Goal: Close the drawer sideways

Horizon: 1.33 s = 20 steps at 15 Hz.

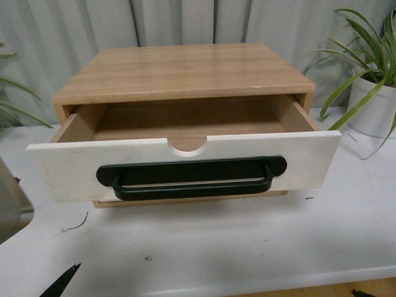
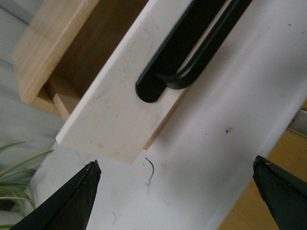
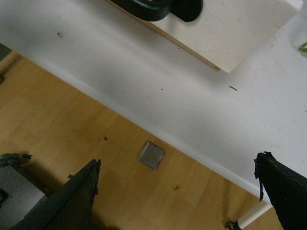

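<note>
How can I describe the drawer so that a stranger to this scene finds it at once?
On the white table stands a light wooden cabinet. The drawer sticks out of its front, open and empty. Its white front panel carries a long black bar handle under a semicircular notch, which nothing else here has.

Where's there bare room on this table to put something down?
The widest bare strip of table lies between the drawer front and the near edge. A smaller patch sits between the cabinet and the plant pot, crowded by drooping leaves. The drawer itself looks empty.
</note>
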{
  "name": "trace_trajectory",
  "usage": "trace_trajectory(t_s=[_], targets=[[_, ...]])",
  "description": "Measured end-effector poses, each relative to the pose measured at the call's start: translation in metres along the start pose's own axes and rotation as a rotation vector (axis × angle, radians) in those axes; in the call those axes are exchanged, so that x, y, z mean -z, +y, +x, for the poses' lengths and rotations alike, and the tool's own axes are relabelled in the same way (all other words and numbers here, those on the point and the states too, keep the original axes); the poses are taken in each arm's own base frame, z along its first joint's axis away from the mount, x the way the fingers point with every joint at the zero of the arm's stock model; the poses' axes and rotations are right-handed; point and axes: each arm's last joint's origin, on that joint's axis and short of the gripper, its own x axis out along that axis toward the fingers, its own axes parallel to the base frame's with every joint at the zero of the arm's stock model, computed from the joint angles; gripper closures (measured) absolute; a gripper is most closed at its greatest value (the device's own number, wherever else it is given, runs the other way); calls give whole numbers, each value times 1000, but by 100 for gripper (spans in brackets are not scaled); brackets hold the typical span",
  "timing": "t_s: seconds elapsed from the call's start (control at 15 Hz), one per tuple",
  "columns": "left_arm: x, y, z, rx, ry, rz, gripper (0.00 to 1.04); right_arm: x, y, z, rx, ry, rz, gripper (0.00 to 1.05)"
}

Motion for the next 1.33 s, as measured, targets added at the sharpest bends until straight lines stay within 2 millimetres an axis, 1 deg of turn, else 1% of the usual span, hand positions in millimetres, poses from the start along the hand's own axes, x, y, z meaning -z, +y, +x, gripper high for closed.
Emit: trace_trajectory(t_s=[0.27, 0.47, 0.53, 0.6, 0.67, 0.73, 0.8, 0.93, 1.27, 1.33], targets=[[-1, 2, 8, 8, 20, 17, 7, -7, -1, 9, -13, -2, -18, 6], [-2, 5, 19, 18, 41, 30, 7, -18, 0, 21, -42, -14, -39, 6], [-4, 13, 30, 22, 44, 37, 7, -30, 0, 42, -66, 1, -57, 6], [-4, 23, 42, 27, 58, 47, 7, -46, -4, 59, -72, -23, -63, 6], [-1, 23, 52, 69, 82, 67, 7, -58, -10, 77, -65, -23, -69, 6], [-2, 30, 68, 74, 92, 75, 7, -69, -17, 89, -48, -33, -87, 6], [-6, 40, 81, 54, 94, 77, 7, -77, -25, 96, -33, -42, -92, 6], [-8, 50, 94, 37, 99, 89, 7, -81, -34, 106, -24, -37, -81, 6], [-18, 67, 128, 27, 115, 129, 7, -94, -57, 132, 1, -35, -64, 6], [-19, 66, 131, 45, 119, 135, 7, -96, -61, 136, 8, -37, -59, 6]])
